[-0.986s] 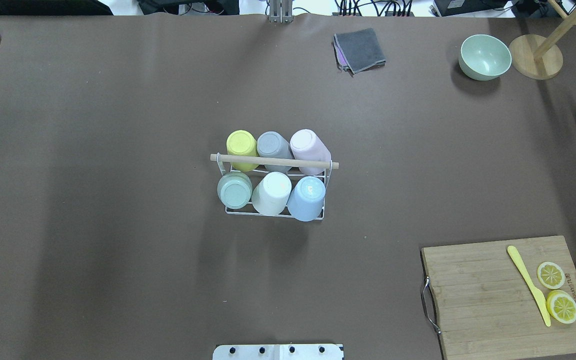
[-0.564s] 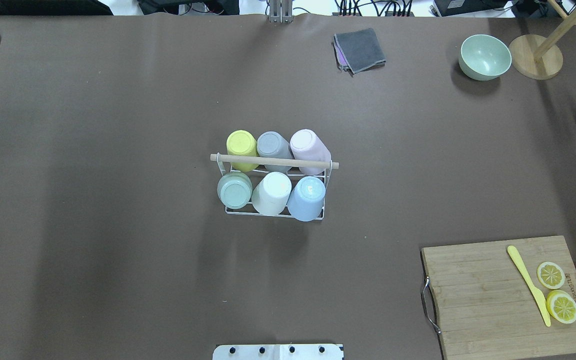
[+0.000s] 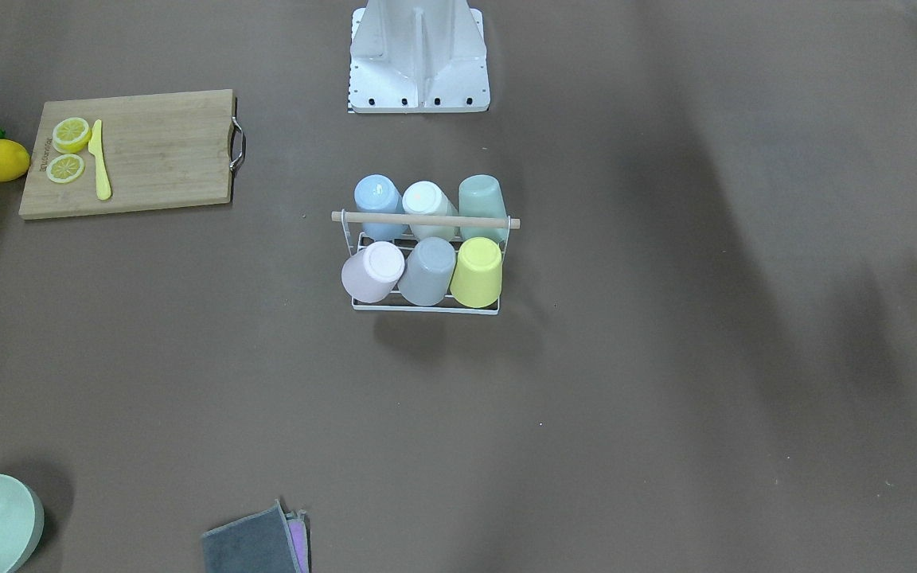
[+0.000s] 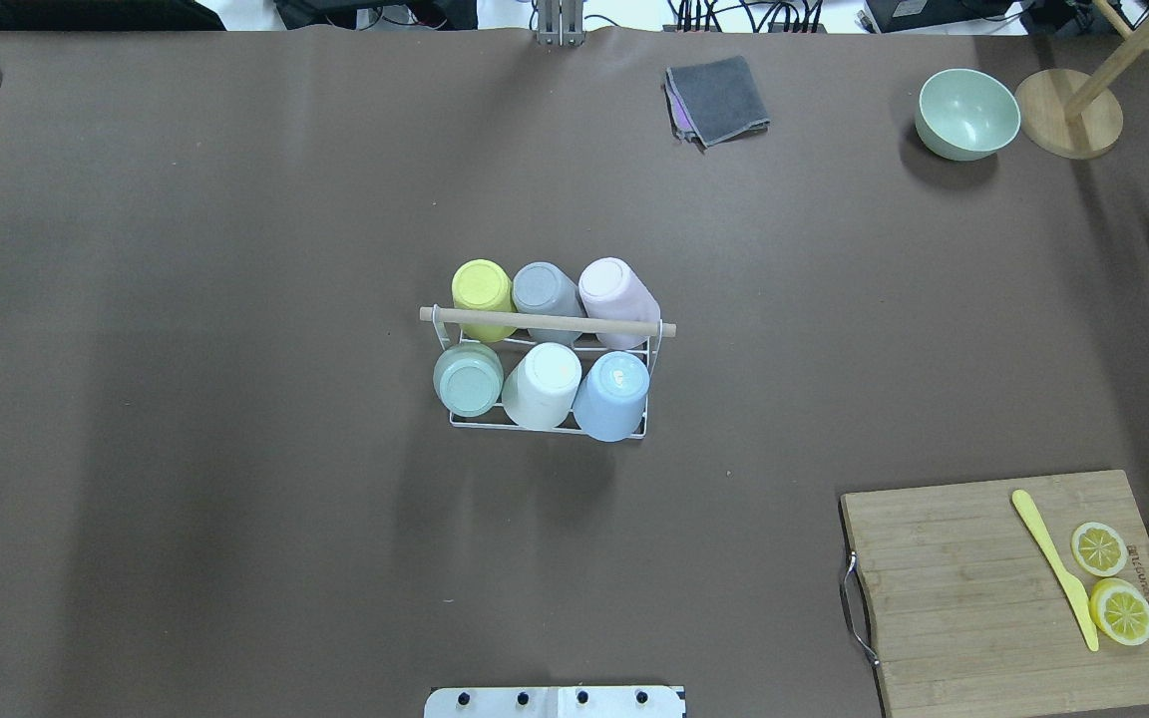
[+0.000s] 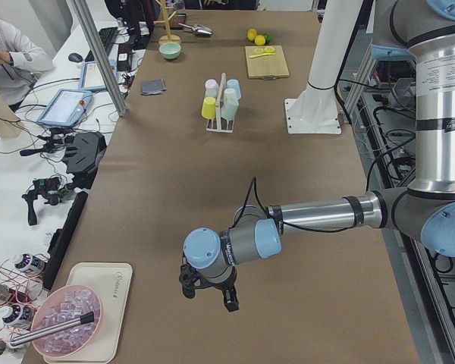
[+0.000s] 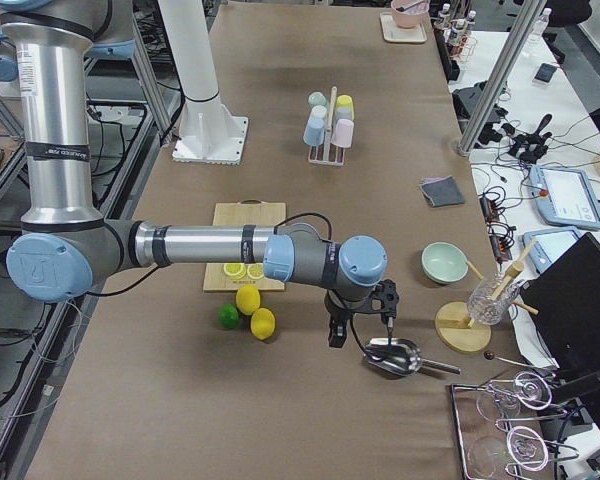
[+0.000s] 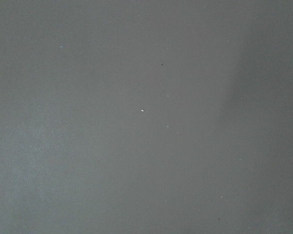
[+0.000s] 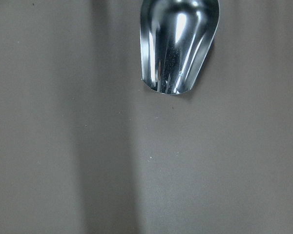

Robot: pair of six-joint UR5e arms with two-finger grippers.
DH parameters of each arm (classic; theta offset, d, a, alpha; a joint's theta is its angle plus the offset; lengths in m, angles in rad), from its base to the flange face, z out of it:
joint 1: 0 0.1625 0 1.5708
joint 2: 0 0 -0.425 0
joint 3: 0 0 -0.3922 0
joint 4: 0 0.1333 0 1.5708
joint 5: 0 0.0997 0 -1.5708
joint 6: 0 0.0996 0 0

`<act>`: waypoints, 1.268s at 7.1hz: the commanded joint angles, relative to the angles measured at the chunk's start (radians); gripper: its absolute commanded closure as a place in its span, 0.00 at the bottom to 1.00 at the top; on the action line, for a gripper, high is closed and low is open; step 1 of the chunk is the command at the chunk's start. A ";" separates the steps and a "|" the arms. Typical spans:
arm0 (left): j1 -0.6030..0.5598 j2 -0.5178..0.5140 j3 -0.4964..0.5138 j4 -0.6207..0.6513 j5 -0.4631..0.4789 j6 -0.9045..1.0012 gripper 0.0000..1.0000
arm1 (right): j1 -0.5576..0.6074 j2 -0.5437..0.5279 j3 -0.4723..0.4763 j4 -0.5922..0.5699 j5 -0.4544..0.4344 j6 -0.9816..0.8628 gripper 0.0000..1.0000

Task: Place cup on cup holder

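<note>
- The cup holder [image 4: 548,427] stands in the middle of the surface [image 4: 235,399], well apart from both arms. It is a thin white wire rack with a pale wooden rod [image 4: 548,321] across the top.
- Six cups sit upside down on it in two rows of three: the yellow cup [image 4: 482,289], grey cup [image 4: 543,291] and pink cup [image 4: 614,289] on the far side, and the green cup [image 4: 468,379], white cup [image 4: 545,384] and blue cup [image 4: 612,394] on the near side. I see no loose cup, so the task looks finished.
- The cups are smooth, matt and slightly tapered, with flat bases, and they look like light plastic. The blue one shows a faint sheen.
- The left gripper [image 5: 210,294] hangs over bare surface at the robot's left end. It is spread wide open.
- The right gripper [image 6: 360,328] hovers high above a shiny metal scoop [image 8: 178,44] at the other end. It is wide open too.
- Risk: the rack looks light and top-heavy, so an arm sweeping low over the middle could catch the rod and tip it all over.
- Risk: the pink cup leans outward, and a jolt might slide it off its prong.
- Risk: if the right gripper drops, it could knock the scoop, which would skid easily on the smooth brown covering.
</note>
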 commanded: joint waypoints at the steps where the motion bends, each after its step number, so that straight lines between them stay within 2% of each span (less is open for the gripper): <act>1: 0.008 -0.037 -0.009 0.009 0.124 0.000 0.02 | 0.000 0.002 0.000 0.000 -0.001 0.001 0.00; 2: 0.008 -0.067 -0.055 0.010 0.193 -0.003 0.02 | 0.000 0.000 0.000 0.000 -0.001 0.001 0.00; 3: 0.008 -0.070 -0.095 0.010 0.189 -0.005 0.02 | 0.000 0.000 0.000 -0.002 -0.001 0.001 0.00; 4: 0.008 -0.081 -0.101 0.010 0.147 -0.005 0.02 | 0.000 0.000 0.000 -0.002 -0.001 0.001 0.00; 6: 0.008 -0.079 -0.105 0.000 0.125 0.001 0.02 | 0.000 0.003 0.000 -0.002 -0.001 0.004 0.00; 7: 0.008 -0.078 -0.089 0.000 0.032 0.003 0.02 | 0.000 0.005 0.000 0.000 -0.001 0.004 0.00; 9: 0.008 -0.079 -0.101 0.000 -0.010 -0.003 0.02 | 0.000 0.005 0.000 -0.002 -0.001 0.004 0.00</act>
